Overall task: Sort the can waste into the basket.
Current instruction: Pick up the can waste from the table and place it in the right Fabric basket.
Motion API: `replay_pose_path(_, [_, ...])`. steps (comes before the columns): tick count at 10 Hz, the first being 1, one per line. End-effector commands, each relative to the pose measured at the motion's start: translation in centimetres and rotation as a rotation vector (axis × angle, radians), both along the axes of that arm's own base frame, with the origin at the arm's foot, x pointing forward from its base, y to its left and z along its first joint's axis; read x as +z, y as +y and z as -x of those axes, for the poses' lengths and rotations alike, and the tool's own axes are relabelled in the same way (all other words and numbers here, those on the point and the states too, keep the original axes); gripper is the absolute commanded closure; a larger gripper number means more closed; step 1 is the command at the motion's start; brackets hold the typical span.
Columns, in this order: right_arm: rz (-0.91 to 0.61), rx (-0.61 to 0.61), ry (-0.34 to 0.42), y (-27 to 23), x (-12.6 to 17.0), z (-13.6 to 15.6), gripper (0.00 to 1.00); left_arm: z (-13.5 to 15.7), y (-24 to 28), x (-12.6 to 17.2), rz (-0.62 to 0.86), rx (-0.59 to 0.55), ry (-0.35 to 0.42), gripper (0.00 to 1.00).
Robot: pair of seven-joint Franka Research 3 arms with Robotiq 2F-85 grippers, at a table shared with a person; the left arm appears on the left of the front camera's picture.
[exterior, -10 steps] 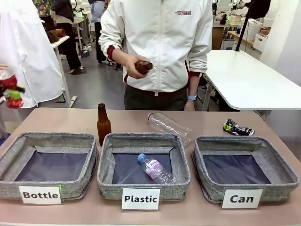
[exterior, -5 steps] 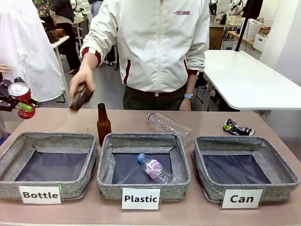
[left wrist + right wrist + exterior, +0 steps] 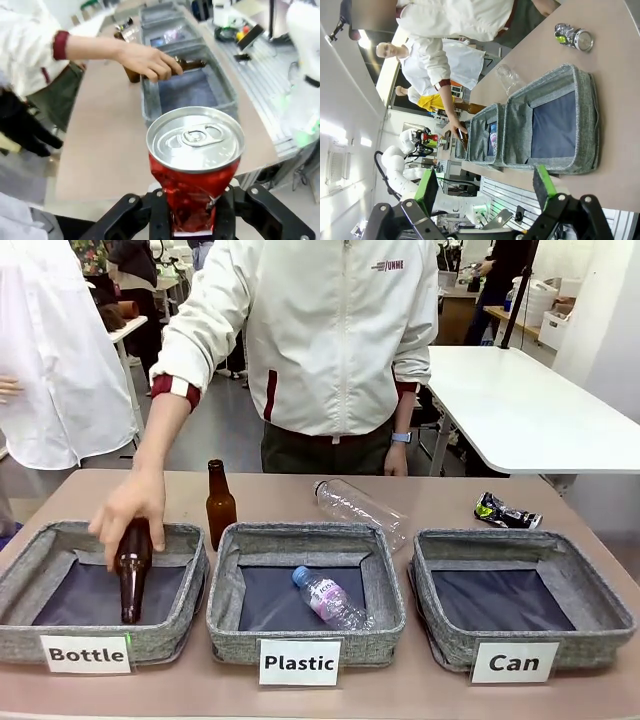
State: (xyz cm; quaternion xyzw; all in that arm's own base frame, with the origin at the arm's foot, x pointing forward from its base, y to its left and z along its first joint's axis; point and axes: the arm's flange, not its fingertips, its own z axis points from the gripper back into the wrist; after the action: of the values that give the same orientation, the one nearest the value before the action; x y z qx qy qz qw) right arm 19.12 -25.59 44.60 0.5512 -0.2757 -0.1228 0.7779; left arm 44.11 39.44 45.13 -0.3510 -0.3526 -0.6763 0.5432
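In the left wrist view my left gripper (image 3: 191,220) is shut on the crushed red can (image 3: 195,165), held upright with its silver top toward the camera, off the table's end beyond the Bottle basket (image 3: 227,92). The black can (image 3: 505,511) with green-yellow marks lies on the table behind the Can basket (image 3: 520,537), which holds nothing. My right gripper (image 3: 485,185) stands open, well off from the Can basket (image 3: 587,120) and the black can (image 3: 575,36).
A person's hand (image 3: 130,505) lowers a brown bottle (image 3: 131,575) into the Bottle basket (image 3: 60,535). Another brown bottle (image 3: 220,502) stands behind the baskets. A clear bottle (image 3: 360,508) lies on the table, and a second one (image 3: 330,600) lies in the Plastic basket (image 3: 385,585).
The person's hand brought the brown bottle from chest height down into the Bottle basket. My left gripper with the red can has left the front view's left edge.
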Motion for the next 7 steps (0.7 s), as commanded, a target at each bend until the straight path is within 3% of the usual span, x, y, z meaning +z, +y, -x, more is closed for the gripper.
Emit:
replay_pose_path(1, [0.0,-0.002,-0.037,-0.2,0.3,-0.1,0.0,-0.7,2.2,1.0,0.084,0.001,-0.068,1.0])
replay_pose_path(3, [0.0,-0.002,-0.037,-0.2,0.3,-0.1,0.0,0.8,3.5,-0.5,0.15,0.048,-0.073,1.0])
replay_pose_path(7, [0.0,-0.002,-0.037,-0.2,0.3,-0.1,0.0,-1.1,2.1,-0.6,0.182,0.038,-0.069,1.0])
